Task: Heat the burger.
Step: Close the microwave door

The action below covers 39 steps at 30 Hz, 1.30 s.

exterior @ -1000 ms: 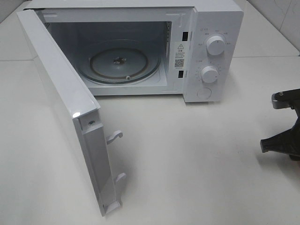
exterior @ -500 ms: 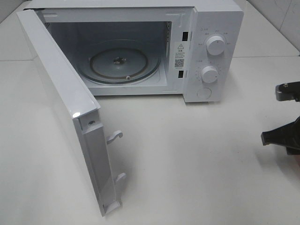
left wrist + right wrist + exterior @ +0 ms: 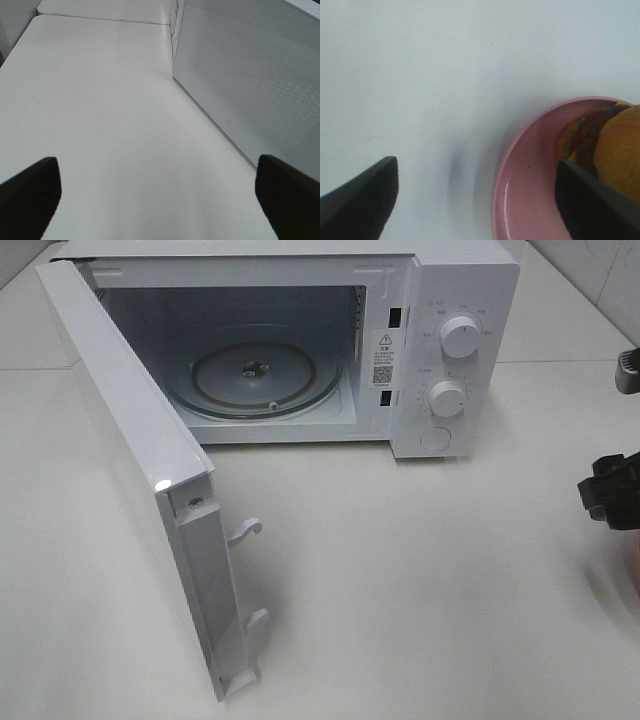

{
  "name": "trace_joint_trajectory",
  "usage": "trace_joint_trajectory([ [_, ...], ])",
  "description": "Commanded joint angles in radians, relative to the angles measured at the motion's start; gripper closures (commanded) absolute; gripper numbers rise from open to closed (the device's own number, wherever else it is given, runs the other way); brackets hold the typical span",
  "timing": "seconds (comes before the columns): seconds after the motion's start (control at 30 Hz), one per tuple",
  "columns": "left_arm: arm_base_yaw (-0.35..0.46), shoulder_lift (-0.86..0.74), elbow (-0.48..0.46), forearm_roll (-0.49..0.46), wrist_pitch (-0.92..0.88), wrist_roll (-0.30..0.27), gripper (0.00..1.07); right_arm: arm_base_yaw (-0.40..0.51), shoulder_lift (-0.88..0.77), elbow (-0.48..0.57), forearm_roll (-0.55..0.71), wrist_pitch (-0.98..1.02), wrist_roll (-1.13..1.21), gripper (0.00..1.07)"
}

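Observation:
The burger (image 3: pixel 619 145), with a golden-brown bun and dark filling, lies on a pink plate (image 3: pixel 522 192) in the right wrist view. My right gripper (image 3: pixel 475 200) is open above the table. One of its fingers (image 3: pixel 590 207) hangs over the plate beside the burger, the other over bare table. From the high camera that gripper (image 3: pixel 608 435) shows at the far right edge, and the burger is out of frame. The white microwave (image 3: pixel 455 300) stands at the back with its door (image 3: pixel 130 450) swung wide and a glass turntable (image 3: pixel 262 377) inside. My left gripper (image 3: pixel 157 200) is open over bare table, next to the door's outer face (image 3: pixel 250 85).
The open door juts toward the front left, with two latch hooks (image 3: pixel 245 532) on its edge. Two knobs (image 3: pixel 458 337) and a round button sit on the microwave's right panel. White tabletop (image 3: pixel 420 580) stretches between the microwave and my right gripper.
My right gripper's jaws have spread much wider, and the gripper has drifted toward the right edge of the high view. The microwave and its door have not moved.

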<state>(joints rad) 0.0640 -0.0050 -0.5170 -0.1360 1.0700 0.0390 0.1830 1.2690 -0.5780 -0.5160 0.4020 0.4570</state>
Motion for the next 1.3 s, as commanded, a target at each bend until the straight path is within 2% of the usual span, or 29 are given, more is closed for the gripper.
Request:
trace_joint_trajectory([
  [0.03,0.002,-0.012,0.003,0.000,-0.001,-0.001,0.09,-0.005,-0.054,-0.002,0.165,0.026,-0.167,0.18],
  [0.07,0.002,-0.012,0.003,0.000,-0.001,-0.001,0.09,-0.005,-0.095,-0.002,0.250,0.047,-0.217,0.19],
  [0.17,0.002,-0.012,0.003,0.000,-0.001,-0.001,0.09,-0.005,-0.112,-0.002,0.272,0.052,-0.232,0.19],
  [0.23,0.002,-0.012,0.003,0.000,-0.001,-0.001,0.09,-0.004,-0.190,-0.002,0.351,0.076,-0.292,0.22],
  [0.43,0.002,-0.012,0.003,0.000,-0.001,-0.001,0.09,-0.004,-0.273,-0.002,0.431,0.103,-0.360,0.23],
  [0.77,0.002,-0.012,0.003,0.000,-0.001,-0.001,0.09,-0.004,-0.415,-0.002,0.511,0.198,-0.412,0.25],
  [1.3,0.002,-0.012,0.003,0.000,-0.001,-0.001,0.09,-0.005,-0.888,0.000,0.509,0.511,-0.417,0.29],
])
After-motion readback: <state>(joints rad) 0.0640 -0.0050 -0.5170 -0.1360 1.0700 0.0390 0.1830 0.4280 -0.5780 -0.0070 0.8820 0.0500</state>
